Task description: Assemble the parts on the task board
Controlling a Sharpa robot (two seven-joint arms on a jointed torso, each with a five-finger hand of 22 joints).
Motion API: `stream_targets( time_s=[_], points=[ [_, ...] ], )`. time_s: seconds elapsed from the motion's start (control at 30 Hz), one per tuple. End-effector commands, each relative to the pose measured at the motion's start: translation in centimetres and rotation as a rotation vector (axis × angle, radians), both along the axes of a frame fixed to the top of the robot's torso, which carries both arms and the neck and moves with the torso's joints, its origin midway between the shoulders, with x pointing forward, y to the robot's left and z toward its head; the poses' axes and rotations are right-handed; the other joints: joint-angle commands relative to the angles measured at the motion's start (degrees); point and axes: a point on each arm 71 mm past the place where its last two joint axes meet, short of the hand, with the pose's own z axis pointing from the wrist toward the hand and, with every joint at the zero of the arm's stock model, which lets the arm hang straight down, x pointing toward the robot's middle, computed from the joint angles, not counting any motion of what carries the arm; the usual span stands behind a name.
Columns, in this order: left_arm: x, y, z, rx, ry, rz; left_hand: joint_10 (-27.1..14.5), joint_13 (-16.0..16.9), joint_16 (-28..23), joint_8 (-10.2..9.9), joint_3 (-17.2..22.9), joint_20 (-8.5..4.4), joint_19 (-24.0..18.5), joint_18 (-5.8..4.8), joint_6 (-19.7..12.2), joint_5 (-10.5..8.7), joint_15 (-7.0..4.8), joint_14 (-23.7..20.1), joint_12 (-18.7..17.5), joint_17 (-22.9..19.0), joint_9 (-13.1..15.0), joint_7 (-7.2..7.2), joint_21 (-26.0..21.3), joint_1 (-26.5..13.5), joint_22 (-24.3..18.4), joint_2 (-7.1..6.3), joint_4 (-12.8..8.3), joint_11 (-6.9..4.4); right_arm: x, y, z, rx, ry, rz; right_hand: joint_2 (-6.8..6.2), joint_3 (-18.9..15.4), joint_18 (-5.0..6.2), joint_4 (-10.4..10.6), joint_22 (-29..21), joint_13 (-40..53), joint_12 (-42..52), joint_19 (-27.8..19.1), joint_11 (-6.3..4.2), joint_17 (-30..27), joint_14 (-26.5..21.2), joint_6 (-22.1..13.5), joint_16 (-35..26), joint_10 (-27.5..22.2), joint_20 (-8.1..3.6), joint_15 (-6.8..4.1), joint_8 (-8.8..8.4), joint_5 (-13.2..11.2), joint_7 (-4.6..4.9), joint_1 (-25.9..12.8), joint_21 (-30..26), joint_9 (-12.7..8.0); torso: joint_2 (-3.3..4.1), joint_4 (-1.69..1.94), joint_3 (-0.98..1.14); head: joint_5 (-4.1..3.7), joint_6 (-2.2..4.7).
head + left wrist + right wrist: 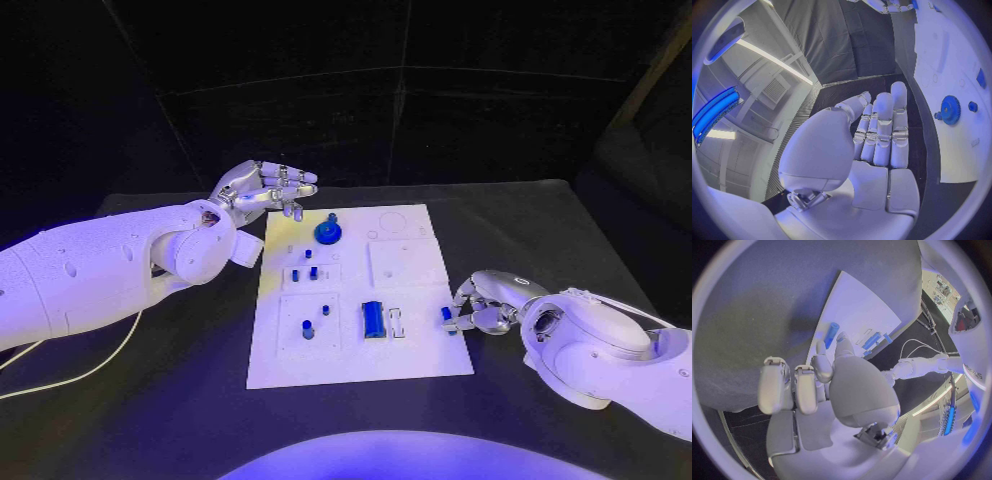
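- Nearest: right hand (483, 308) at the task board's (418, 355) right edge, fingers curled round a small blue part (447, 317); in right wrist view same part (831, 335) pinched at the fingertips, so grasping it, just over the board edge.
- Just left of that: long blue bar (372, 319) lying flat on board, small pale clip-like piece beside it; can't tell what kind.
- Further left: two small pegs (307, 329) in the near-left panel, more short blue pegs (303, 272) mid-board.
- Far end: blue gear (329, 233) standing on board; in left wrist view gear (950, 110) well clear of the fingers.
- Farthest: left hand (268, 189) hovering off board's far-left corner, fingers loosely bent, holding nothing: released.
- Step in hand, prob.: seat the pinched part in its slot near right edge. Best done w/ part kept flat, lined up over slot before lowering, grip light, straight push; no sideways drag, or bar and clip get knocked.
- Left hand best kept clear of gear.
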Motion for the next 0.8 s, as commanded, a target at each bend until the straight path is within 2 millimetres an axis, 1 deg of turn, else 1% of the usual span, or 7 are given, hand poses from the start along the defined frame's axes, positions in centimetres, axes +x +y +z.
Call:
stream_targets(
  time_s=[0.03, 0.13, 0.23, 0.33, 0.53, 0.63, 0.8],
  points=[
    [0.0, 0.0, 0.2, -0.012, -0.008, -0.008, -0.4, -0.1, 0.2, 0.3, -0.4, 0.03, -0.3, 0.75, -0.2, -0.03, 0.05, -0.4, 0.1, -0.1, 0.0, 0.03, -0.2, -0.7, -0.1, 0.11, 0.0, 0.12, 0.0, 0.4, -0.2, -0.038, 0.001, 0.016, 0.16, 0.1, -0.94, -0.5, 0.1, 0.1, 0.2, 0.2, -0.06, 5.3, 4.0, 0.6, -0.1, 0.4, 0.15, -0.02, -0.34, 0.5, 0.04, 1.1, -0.1, -0.1, 0.02, -0.08, -0.05, 0.05, 0.00],
    [0.0, 0.0, 0.2, -0.012, -0.008, -0.009, -0.4, -0.1, 0.2, 0.3, -0.4, 0.03, -0.3, 0.75, -0.2, -0.03, 0.05, -0.4, 0.1, -0.1, 0.0, 0.03, -0.2, -0.7, -0.1, 0.11, 0.0, 0.12, 0.0, 0.7, -0.5, -0.051, 0.002, 0.027, 0.50, 0.5, -0.94, -1.3, 0.1, 0.1, 0.1, 0.3, -0.15, 5.3, 4.0, 0.9, -0.1, 0.4, 0.09, -0.10, -0.60, 0.5, -0.03, 2.5, -0.1, -0.3, 0.03, -0.07, -0.06, 0.02, -0.04],
    [-0.1, 0.0, 0.2, -0.012, -0.008, -0.009, -0.4, -0.1, 0.2, 0.3, -0.4, 0.03, -0.3, 0.75, -0.2, -0.03, 0.05, -0.4, 0.1, -0.1, 0.0, 0.03, -0.2, -0.7, -0.1, 0.11, 0.0, 0.12, 0.0, 1.1, -0.8, -0.079, 0.002, 0.044, 1.07, 1.5, -0.96, -2.5, 0.2, 0.1, 0.0, 0.3, -0.25, 5.4, 4.0, 1.2, 0.0, 0.3, -0.01, -0.20, -0.96, -1.2, -0.10, 4.6, -0.1, -0.4, 0.02, -0.01, -0.04, 0.04, -0.13],
    [-0.1, 0.0, 0.2, -0.012, -0.008, -0.008, -0.4, -0.1, 0.2, 0.3, -0.4, 0.03, -0.3, 0.75, -0.2, -0.03, 0.05, -0.4, 0.1, -0.1, 0.0, 0.03, -0.2, -0.7, -0.1, 0.11, 0.0, 0.12, 0.0, 1.3, -0.9, -0.106, -0.001, 0.059, 1.61, 2.6, -0.95, -3.8, 0.2, 0.0, -0.2, 0.3, -0.35, 5.4, 4.0, 1.5, -0.1, 0.2, -0.12, -0.31, -1.31, -1.5, -0.18, 6.7, -0.1, -0.6, -0.01, 0.01, -0.07, 0.00, -0.17],
    [-0.1, 0.1, 0.2, -0.011, -0.007, -0.007, -0.4, -0.1, 0.2, 0.3, -0.4, 0.03, -0.3, 0.75, -0.2, -0.03, 0.05, -0.4, 0.1, -0.1, 0.0, 0.03, -0.2, -0.7, -0.1, 0.11, 0.0, 0.12, 0.1, 1.7, -1.3, -0.167, -0.001, 0.091, 1.94, 4.5, -0.96, -5.8, 0.2, 0.1, -0.3, 0.2, -0.36, 5.3, 4.0, 2.0, -0.2, 0.0, -0.17, -0.31, -2.14, -1.2, -0.12, 9.3, -0.2, -1.2, -0.01, 0.00, -0.06, 0.12, -0.30],
    [-0.1, 0.2, 0.2, -0.011, -0.007, -0.007, -0.4, -0.1, 0.2, 0.3, -0.4, 0.03, -0.3, 0.75, -0.2, -0.03, 0.05, -0.4, 0.1, -0.1, 0.0, 0.03, -0.2, -0.7, -0.1, 0.11, 0.0, 0.12, 0.1, 1.8, -1.3, -0.185, -0.004, 0.099, 2.10, 5.4, -0.95, -6.4, 0.1, 0.0, -0.6, 0.2, -0.30, 5.3, 4.0, 2.2, -0.2, -0.2, -0.16, -0.27, -2.75, 0.5, -0.01, 9.7, -0.3, -1.5, -0.02, -0.02, -0.04, 0.17, -0.30],
    [-0.2, 0.3, 0.2, -0.010, -0.006, -0.005, -0.4, -0.1, 0.2, 0.3, -0.4, 0.03, -0.3, 0.75, -0.2, -0.03, 0.05, -0.4, 0.1, -0.1, 0.0, 0.03, -0.2, -0.7, -0.1, 0.11, 0.0, 0.12, 0.1, 2.0, -1.3, -0.200, -0.011, 0.109, 1.59, 6.5, -0.94, -6.6, 0.0, -0.2, -1.1, 0.1, -0.15, 5.1, 3.9, 2.5, -0.4, -0.5, -0.03, -0.16, -3.86, 3.9, 0.13, 9.1, -0.4, -2.2, -0.02, -0.02, -0.03, 0.20, -0.32]
  ],
)
